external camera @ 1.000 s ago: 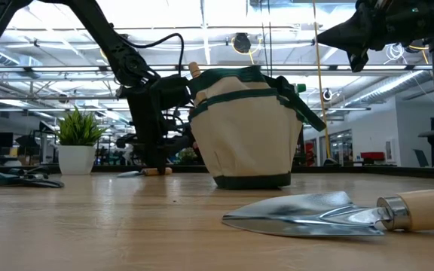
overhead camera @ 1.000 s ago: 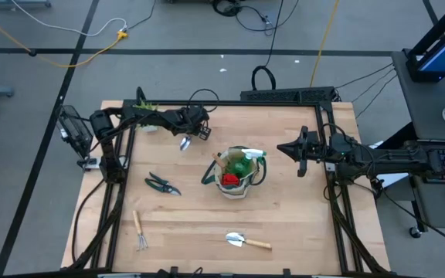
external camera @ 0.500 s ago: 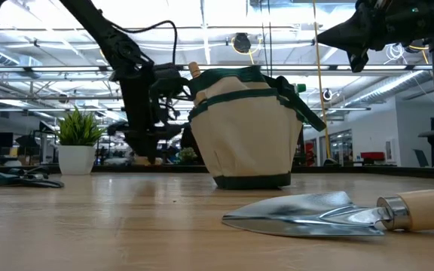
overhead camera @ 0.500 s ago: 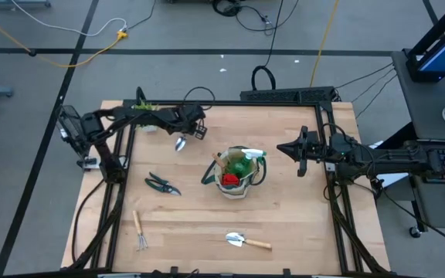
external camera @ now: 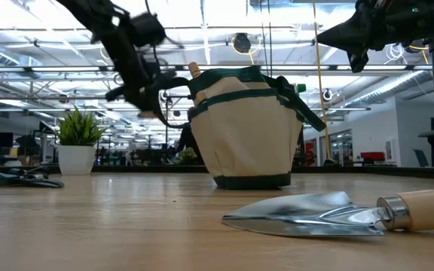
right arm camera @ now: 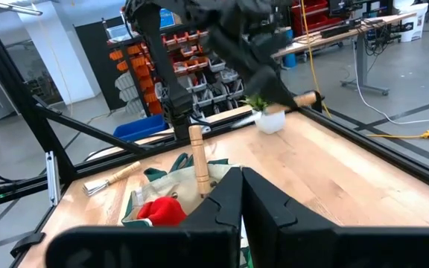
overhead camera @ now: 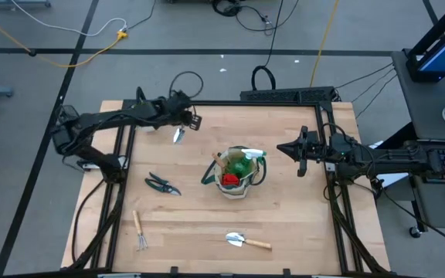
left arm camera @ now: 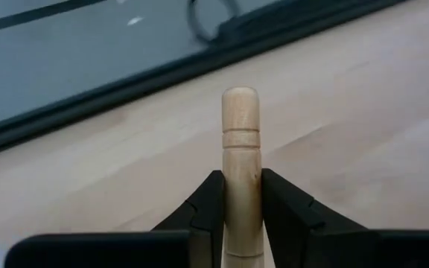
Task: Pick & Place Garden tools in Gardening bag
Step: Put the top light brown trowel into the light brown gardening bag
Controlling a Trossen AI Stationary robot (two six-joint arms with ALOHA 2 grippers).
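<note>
The left gripper (left arm camera: 242,212) clamped a trowel (overhead camera: 178,136) — bag (overhead camera: 236,185) part-filled, shears (overhead camera: 161,184), fork (overhead camera: 140,232), second trowel (overhead camera: 247,241) left; right jaws shut, empty.

My left gripper (left arm camera: 241,205) hung raised, fingers clamped; my right gripper (overhead camera: 282,147) waited closed, held high.

Bag: the beige gardening bag (external camera: 243,128) with dark green trim stands upright on the wooden table (external camera: 126,226), a wooden handle tip showing at its rim.
Foreground: a metal trowel (external camera: 330,213) lies flat, blade pointing left.
Left side: a small potted plant (external camera: 77,141); dark shears (external camera: 17,178) lie near it.
Arms: the left gripper (external camera: 138,71) hangs blurred above the table beside the bag; the right gripper (external camera: 349,36) hangs high at upper right.
</note>
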